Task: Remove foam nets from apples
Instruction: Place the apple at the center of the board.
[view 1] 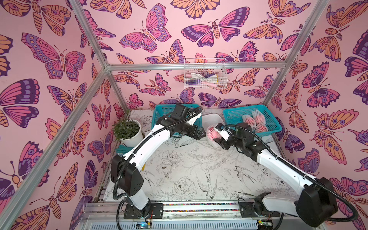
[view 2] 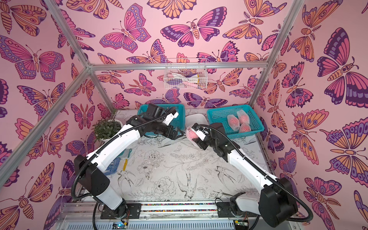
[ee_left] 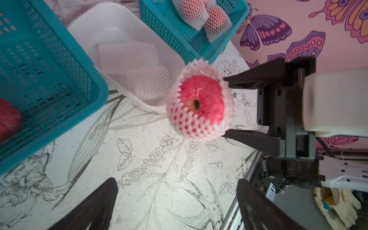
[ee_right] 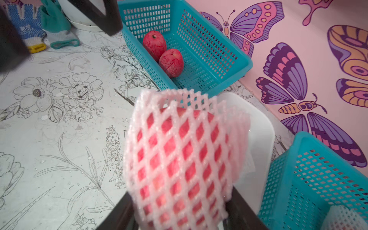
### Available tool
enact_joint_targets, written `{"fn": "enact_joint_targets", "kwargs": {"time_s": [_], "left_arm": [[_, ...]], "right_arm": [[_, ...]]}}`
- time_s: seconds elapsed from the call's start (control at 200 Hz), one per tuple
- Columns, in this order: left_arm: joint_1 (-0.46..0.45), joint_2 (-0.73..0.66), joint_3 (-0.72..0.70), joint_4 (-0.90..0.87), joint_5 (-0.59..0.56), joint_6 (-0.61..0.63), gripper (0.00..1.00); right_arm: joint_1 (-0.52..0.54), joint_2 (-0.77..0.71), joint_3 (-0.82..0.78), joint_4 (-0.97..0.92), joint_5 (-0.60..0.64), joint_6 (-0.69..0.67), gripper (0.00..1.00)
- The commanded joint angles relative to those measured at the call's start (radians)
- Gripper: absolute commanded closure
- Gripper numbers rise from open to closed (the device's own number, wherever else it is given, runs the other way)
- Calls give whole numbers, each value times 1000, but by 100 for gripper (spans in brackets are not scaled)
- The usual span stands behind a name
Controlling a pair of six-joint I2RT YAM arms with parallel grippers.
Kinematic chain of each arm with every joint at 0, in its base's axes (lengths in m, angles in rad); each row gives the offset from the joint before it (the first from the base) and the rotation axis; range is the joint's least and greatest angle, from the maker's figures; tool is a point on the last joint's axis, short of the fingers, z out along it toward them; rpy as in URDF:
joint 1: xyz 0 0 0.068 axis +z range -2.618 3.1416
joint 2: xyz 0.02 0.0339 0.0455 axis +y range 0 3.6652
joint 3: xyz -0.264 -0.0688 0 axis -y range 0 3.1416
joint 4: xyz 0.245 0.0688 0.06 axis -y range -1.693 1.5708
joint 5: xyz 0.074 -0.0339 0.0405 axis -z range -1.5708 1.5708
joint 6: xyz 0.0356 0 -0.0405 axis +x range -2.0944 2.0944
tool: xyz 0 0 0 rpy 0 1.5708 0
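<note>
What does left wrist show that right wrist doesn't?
Only left wrist: the held apple's uncovered dimpled end, and two empty foam nets lying in the white tray. Only right wrist: two bare apples side by side in the teal basket, plus a blue-dotted glove on the table. Both: the held apple in its net, gripped by the right gripper, the tray, that basket and a second teal basket.

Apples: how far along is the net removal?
Done: two bare apples lie in one teal basket, two empty nets in the white tray. In hand: the right hand grips a netted apple; the left hand is open. Left: three wrapped apples in the other basket.
</note>
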Motion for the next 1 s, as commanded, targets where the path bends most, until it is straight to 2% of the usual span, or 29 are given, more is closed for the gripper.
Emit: {"fn": "enact_joint_targets", "kwargs": {"time_s": [0.0,0.311,0.786,0.992], "left_arm": [[-16,-33,-58,55,33,-24,6],[-26,-3,-84,124,60,-44,14],[-26,47,-90,170,21,-60,28],[-26,60,-87,183,38,-70,41]], "right_arm": [[34,-26,-23,56,41,32,67],[76,-37,-59,64,61,51,67],[105,-9,-57,70,67,41,67],[112,4,-51,69,68,36,67]]}}
